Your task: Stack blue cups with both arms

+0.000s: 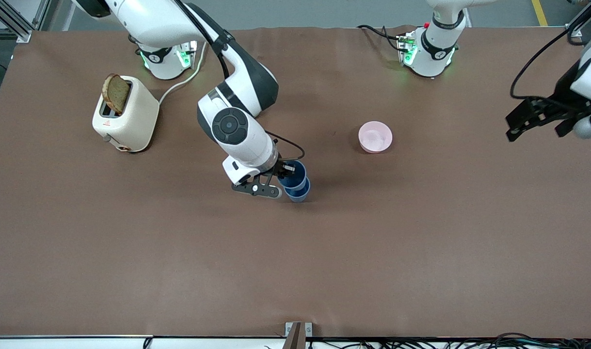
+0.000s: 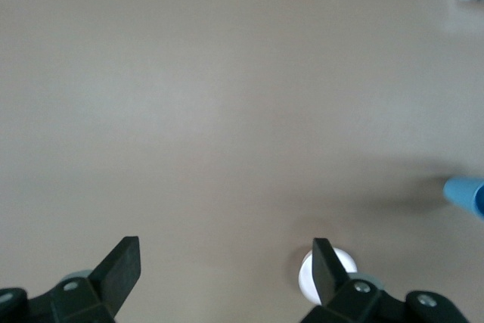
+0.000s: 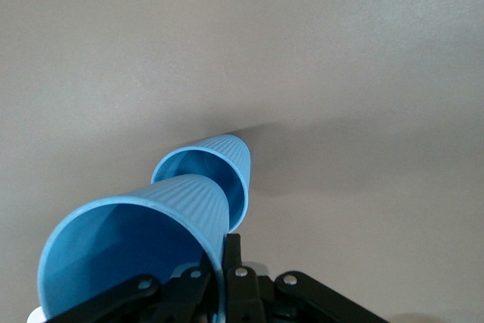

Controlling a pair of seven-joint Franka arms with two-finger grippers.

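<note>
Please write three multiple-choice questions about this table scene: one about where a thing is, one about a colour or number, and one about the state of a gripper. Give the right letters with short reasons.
1. Where is the upper blue cup?
A. in the lower blue cup
B. on the toaster
C. in the pink bowl

2. How many bowls stand on the table?
A. one
B. two
C. three

3. How is the left gripper?
A. shut on a cup
B. open, holding nothing
C. shut on bread

Key: 1 A, its base sits inside the lower cup's mouth, with the right gripper clamped on its rim. 2 A, only the pink bowl shows. 3 B, its fingers stand wide apart over bare table.
</note>
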